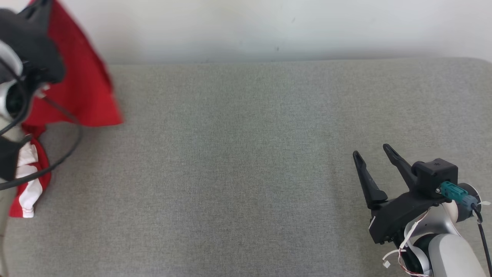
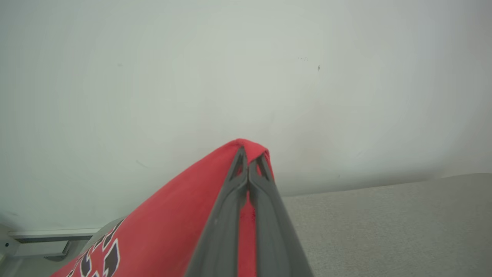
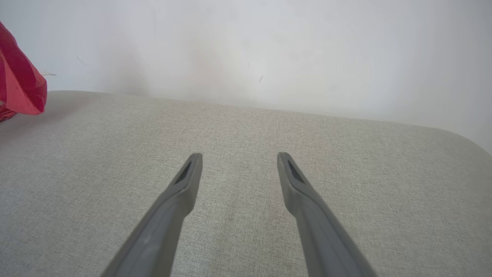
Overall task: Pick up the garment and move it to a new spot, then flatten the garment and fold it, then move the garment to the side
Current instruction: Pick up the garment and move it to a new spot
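Since the red garment [image 2: 173, 215] looks light and limp, the left gripper [image 2: 251, 157], closed on 1 edge, should hold it, while the right gripper [image 3: 239, 161] stands open.

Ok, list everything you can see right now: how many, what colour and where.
garment: one, red with white trim and a black-and-white print, far left of the head view, held up by a fold
padded surface: one, grey fabric, spanning the head view
wall: one, white, behind the padded surface
left gripper: one, dark, shut on the garment's fold
right gripper: one, dark, open and holding nothing, over the lower right of the padded surface
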{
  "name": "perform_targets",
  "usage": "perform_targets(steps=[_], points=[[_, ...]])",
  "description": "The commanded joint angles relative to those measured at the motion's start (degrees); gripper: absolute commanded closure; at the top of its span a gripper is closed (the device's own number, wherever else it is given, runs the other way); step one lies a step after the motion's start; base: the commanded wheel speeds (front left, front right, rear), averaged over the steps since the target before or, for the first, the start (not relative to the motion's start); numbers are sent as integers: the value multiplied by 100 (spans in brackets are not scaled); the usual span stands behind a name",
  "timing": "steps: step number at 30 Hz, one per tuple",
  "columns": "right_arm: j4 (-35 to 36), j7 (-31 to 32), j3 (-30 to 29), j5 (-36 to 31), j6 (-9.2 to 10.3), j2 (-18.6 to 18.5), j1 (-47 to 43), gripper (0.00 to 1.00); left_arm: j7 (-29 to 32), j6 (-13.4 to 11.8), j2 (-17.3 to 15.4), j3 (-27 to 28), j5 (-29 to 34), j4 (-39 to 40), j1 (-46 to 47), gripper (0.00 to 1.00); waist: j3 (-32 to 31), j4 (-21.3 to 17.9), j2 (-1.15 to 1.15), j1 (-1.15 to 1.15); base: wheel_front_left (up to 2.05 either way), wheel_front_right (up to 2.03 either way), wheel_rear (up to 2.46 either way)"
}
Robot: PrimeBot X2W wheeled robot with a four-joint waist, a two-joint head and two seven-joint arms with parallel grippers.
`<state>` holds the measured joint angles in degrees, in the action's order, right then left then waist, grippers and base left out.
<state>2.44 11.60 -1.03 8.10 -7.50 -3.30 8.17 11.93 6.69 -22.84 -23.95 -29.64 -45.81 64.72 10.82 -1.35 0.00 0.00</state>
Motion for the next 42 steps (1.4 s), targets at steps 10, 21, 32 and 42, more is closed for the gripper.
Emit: perform_targets(steps=[10, 21, 32, 42], points=[[-240, -211, -195, 114, 2, 24, 2, 0, 226, 78, 717, -665, -363, 1284, -19, 100, -83, -180, 0, 0, 0, 0, 0], [-464, -409, -403, 155, 2, 36, -5, 0, 69, 79, 1690, -1409, -725, 2201, -775, 100, -54, -458, 0, 0, 0, 0, 0], [-450, -456, -529, 192, 2, 37, -16, 0, -318, -153, 1983, -2745, -1362, 2373, -1461, 100, -66, -601, 0, 0, 0, 0, 0], [-450, -412, -483, 151, 2, 37, 82, 0, -942, -674, 1981, -4184, -2290, 2373, -1811, 100, -34, -715, 0, 0, 0, 0, 0]])
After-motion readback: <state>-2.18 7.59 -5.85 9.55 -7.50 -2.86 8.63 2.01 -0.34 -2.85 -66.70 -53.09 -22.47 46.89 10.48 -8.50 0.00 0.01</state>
